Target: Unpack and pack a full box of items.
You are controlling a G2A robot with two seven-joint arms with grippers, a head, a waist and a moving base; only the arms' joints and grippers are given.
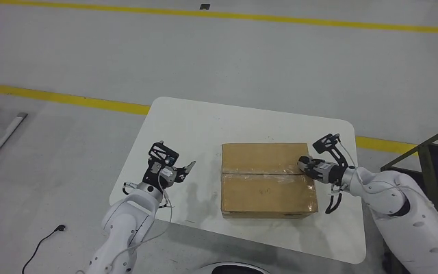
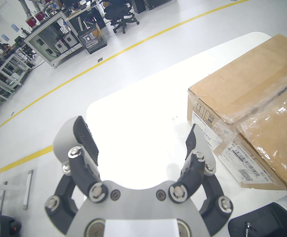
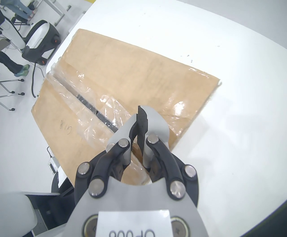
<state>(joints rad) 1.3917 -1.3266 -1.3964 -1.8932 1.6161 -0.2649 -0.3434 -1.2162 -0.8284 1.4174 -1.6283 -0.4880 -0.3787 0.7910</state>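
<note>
Stiff, likely heavy box [image 1: 268,179] sits on the bench [image 1: 198,123], seam [image 3: 86,103] under slick tape [image 3: 112,105]; my right claw [image 3: 141,121] is closed at the seam's end, left claw [image 2: 139,134] open alongside; I'd grip the flap edges

Looks like a robotics lab or workshop hall: smooth grey floor [image 1: 226,61] marked with yellow lines [image 1: 75,101]. In the upper left of the left wrist view there are metal-frame workbenches [image 2: 42,26] stacked with electronics gear, and black office chairs [image 2: 121,15] along the top.
</note>
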